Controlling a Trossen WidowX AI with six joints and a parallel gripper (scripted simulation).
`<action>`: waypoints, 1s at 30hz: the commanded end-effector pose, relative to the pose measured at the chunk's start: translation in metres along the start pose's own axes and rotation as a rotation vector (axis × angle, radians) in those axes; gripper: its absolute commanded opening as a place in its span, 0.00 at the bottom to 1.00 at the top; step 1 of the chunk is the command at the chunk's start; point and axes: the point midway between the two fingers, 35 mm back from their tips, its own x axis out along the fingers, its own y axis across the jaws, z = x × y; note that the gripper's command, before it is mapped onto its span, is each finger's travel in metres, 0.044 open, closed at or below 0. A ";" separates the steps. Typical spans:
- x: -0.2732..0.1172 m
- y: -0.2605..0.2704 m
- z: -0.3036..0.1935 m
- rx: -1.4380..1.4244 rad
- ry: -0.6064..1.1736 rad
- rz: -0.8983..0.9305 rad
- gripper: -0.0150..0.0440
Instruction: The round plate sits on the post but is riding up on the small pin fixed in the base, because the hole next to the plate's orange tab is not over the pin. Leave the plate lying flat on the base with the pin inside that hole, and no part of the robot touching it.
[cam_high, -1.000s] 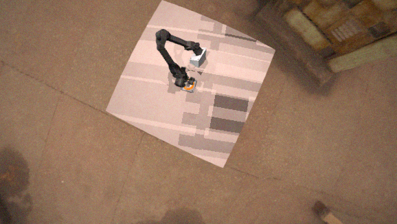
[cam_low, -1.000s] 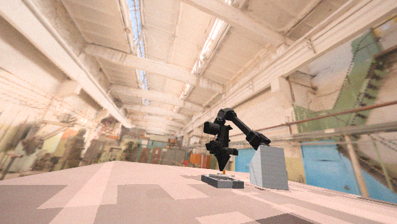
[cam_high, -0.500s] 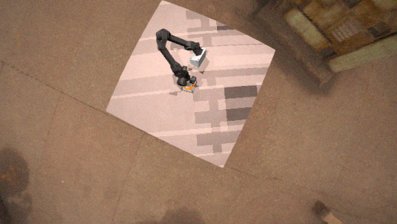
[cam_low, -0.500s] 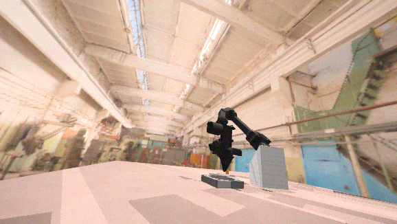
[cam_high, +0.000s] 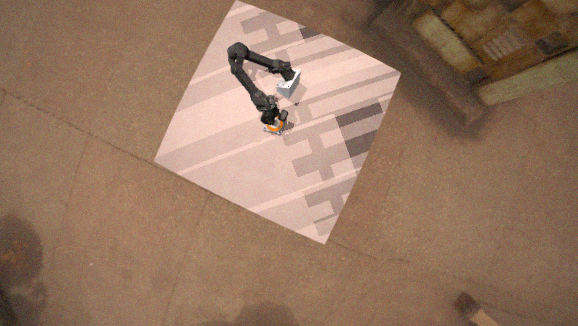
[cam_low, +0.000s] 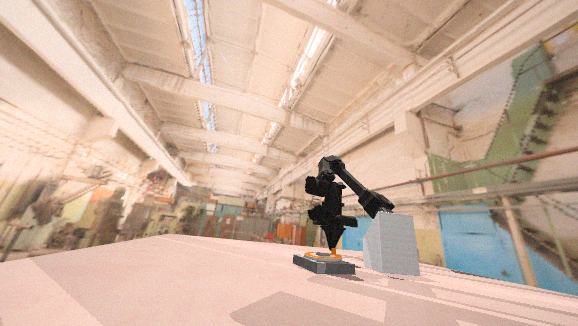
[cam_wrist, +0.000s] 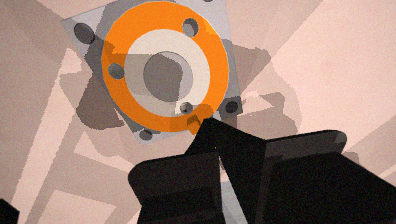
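Plate (cam_wrist: 165, 70): stiff, light, slick, we judge; we'd nudge its tab (cam_wrist: 196, 120) sideways, gripper (cam_wrist: 212, 131) jaws shut empty.

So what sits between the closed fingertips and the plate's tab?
Nothing: in the wrist view the shut gripper tip meets the orange tab at the plate rim, with no gap visible.
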 end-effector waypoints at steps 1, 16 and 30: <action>0.000 0.003 -0.004 -0.004 0.008 0.002 0.25; -0.018 0.009 -0.004 -0.005 0.008 0.005 0.25; -0.038 0.009 -0.006 -0.010 0.006 0.001 0.25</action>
